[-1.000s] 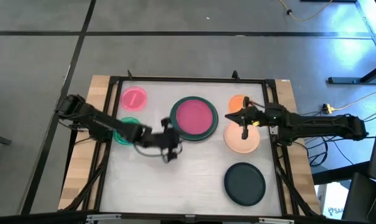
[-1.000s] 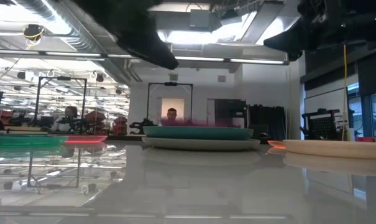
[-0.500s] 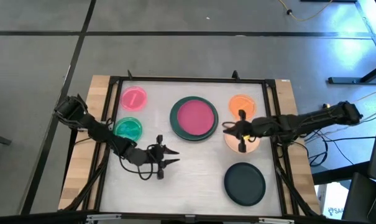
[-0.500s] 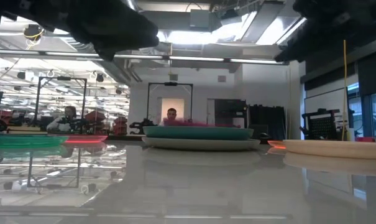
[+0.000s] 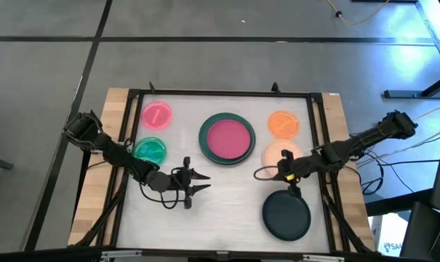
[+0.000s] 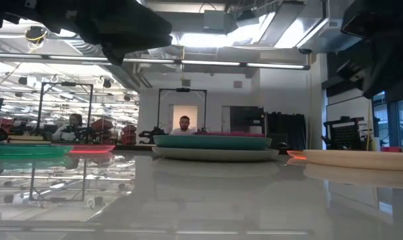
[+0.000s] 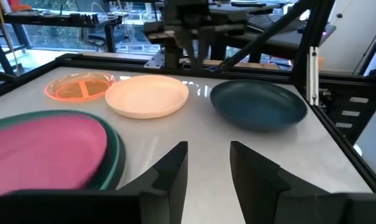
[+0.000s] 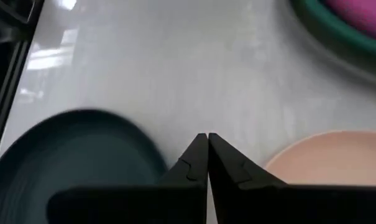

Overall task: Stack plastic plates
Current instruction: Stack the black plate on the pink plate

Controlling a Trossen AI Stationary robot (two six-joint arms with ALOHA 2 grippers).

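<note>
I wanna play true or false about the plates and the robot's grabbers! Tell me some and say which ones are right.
1. The magenta plate sits inside the dark teal plate. True.
2. The left gripper holds the green plate. False: it is open and empty, apart from that plate.
3. The right gripper is shut. True: its fingers meet.
4. The orange plate lies on the black plate. False: they lie apart, with the peach plate between them.
5. The pink plate is the biggest. False: it is among the smallest.
</note>
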